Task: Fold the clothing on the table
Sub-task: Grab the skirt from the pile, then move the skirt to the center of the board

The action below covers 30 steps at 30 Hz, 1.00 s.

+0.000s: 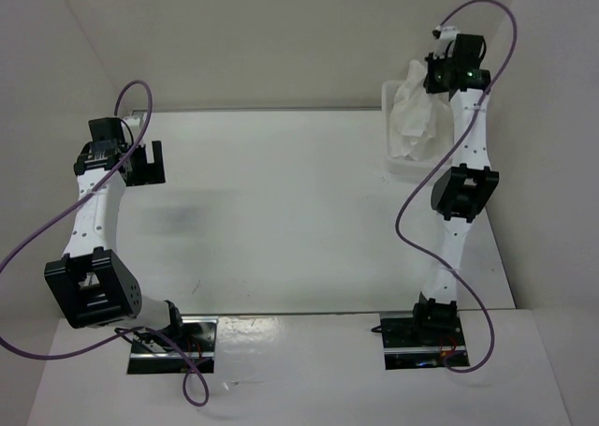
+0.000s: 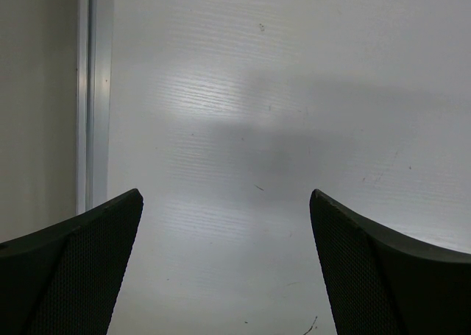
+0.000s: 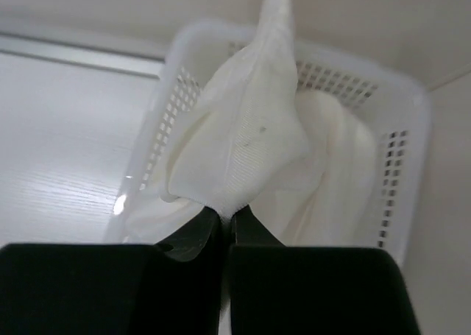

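Right gripper (image 3: 227, 219): we logged it pinched shut on the clothing (image 3: 239, 140), bunched in the basket (image 3: 414, 121) (none on the table (image 1: 281, 220)). Thin, limp, light; we judged a hem the better hold. Left gripper (image 2: 224, 232): open, empty.

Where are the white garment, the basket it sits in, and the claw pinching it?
white garment (image 3: 243, 143): right wrist view, on the lifted fold of fabric.
white mesh basket (image 3: 399, 166): right wrist view, on its right side wall.
right gripper (image 3: 227, 219): right wrist view, between the fingertips shut on the fabric.
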Available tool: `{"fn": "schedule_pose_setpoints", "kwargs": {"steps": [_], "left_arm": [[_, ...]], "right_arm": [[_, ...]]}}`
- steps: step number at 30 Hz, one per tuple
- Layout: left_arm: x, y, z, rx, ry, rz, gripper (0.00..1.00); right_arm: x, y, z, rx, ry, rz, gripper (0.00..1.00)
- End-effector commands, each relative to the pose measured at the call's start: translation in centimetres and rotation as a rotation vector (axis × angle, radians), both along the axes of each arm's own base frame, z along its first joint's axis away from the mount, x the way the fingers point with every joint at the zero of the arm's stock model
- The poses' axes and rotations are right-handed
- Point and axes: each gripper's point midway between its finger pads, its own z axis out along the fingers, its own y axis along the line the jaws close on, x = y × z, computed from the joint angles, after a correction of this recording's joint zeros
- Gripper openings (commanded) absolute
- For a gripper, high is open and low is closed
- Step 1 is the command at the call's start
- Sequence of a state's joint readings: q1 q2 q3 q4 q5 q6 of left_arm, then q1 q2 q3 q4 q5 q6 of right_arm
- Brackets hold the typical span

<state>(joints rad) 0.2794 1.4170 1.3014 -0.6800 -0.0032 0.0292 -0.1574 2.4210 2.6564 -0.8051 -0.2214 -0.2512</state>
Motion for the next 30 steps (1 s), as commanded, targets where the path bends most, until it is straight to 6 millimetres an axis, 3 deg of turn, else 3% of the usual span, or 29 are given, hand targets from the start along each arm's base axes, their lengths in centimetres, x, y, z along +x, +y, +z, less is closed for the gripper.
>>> {"fn": "schedule_pose_setpoints", "kwargs": {"steps": [1, 2, 3, 5, 7, 8, 9, 11, 12, 13, 14, 15, 16, 17, 20, 21, 25, 26, 28, 29, 30], "left_arm": [[-0.2, 0.0, 0.9, 0.012, -0.032, -0.023, 1.0], [-0.1, 0.0, 0.6, 0.009, -0.022, -0.023, 1.0], [0.1, -0.2, 0.9, 0.004, -0.033, -0.03, 1.0], [0.2, -0.1, 0.6, 0.001, -0.024, -0.03, 1.0], [0.5, -0.5, 0.7, -0.017, -0.031, -0.047, 1.0], [0.6, -0.5, 0.7, -0.017, -0.031, -0.047, 1.0], [0.6, -0.7, 0.7, -0.025, -0.034, -0.054, 1.0], [0.6, -0.9, 0.7, -0.034, -0.036, -0.062, 1.0], [0.7, -1.1, 0.8, -0.042, -0.039, -0.07, 1.0], [0.7, -1.1, 0.8, -0.042, -0.039, -0.07, 1.0], [0.7, -1.3, 0.8, -0.05, -0.041, -0.077, 1.0], [0.6, -1.3, 0.4, -0.053, -0.033, -0.077, 1.0], [0.5, -1.4, 0.8, -0.049, -0.044, -0.078, 1.0], [0.0, -1.5, 0.4, -0.053, -0.034, -0.077, 1.0], [-0.5, -1.6, 0.2, -0.045, -0.039, -0.084, 1.0], [-0.5, -1.8, 0.6, -0.043, -0.049, -0.103, 1.0], [-1.5, -1.6, -1.4, -0.042, 0.019, -0.082, 1.0], [-1.8, -1.4, -1.8, -0.038, 0.031, -0.074, 1.0], [-2.2, -1.6, -2.7, -0.054, 0.062, -0.067, 1.0], [-2.2, -2.0, -3.2, -0.073, 0.061, -0.081, 1.0], [-2.4, -2.4, -3.2, -0.084, 0.058, -0.09, 1.0]], "right_arm": [[-5.6, 3.7, 19.2, 0.006, -0.358, 0.102, 0.0], [-6.4, 5.8, 20.5, 0.03, -0.38, 0.161, 0.0], [-8.2, 7.7, 23.4, 0.04, -0.441, 0.231, 0.0], [-11.4, 14.9, 24.5, 0.132, -0.434, 0.486, 0.0], [-15.0, 20.7, 24.8, 0.191, -0.401, 0.681, 0.0], [-16.8, 23.9, 24.7, 0.232, -0.384, 0.799, 0.0], [-19.1, 28.5, 24.2, 0.259, -0.353, 0.918, 0.0], [-21.7, 32.8, 22.8, 0.288, -0.292, 1.037, 0.0], [-23.5, 36.3, 21.7, 0.292, -0.259, 1.114, 0.0], [-24.0, 37.9, 20.2, 0.28, -0.223, 1.144, 0.0], [-24.2, 39.3, 18.7, 0.271, -0.181, 1.143, 0.13], [-24.6, 40.3, 17.4, 0.253, -0.146, 1.146, 0.76], [-25.3, 42.0, 16.3, 0.231, -0.123, 1.162, 0.92], [-24.3, 42.4, 14.7, 0.188, -0.103, 1.121, 0.99], [-21.9, 41.6, 12.8, 0.148, -0.08, 1.034, 0.99], [-20.4, 40.7, 11.0, 0.129, -0.045, 0.973, 0.99], [-14.9, 34.7, 7.6, 0.103, -0.016, 0.763, 0.99], [-13.5, 32.0, 5.9, 0.091, 0.015, 0.695, 0.99], [-11.7, 29.2, 4.1, 0.059, 0.033, 0.604, 0.99], [-11.4, 27.4, 1.7, 0.059, 0.09, 0.57, 0.99], [-10.8, 26.6, 0.9, 0.051, 0.093, 0.545, 0.99]]}}
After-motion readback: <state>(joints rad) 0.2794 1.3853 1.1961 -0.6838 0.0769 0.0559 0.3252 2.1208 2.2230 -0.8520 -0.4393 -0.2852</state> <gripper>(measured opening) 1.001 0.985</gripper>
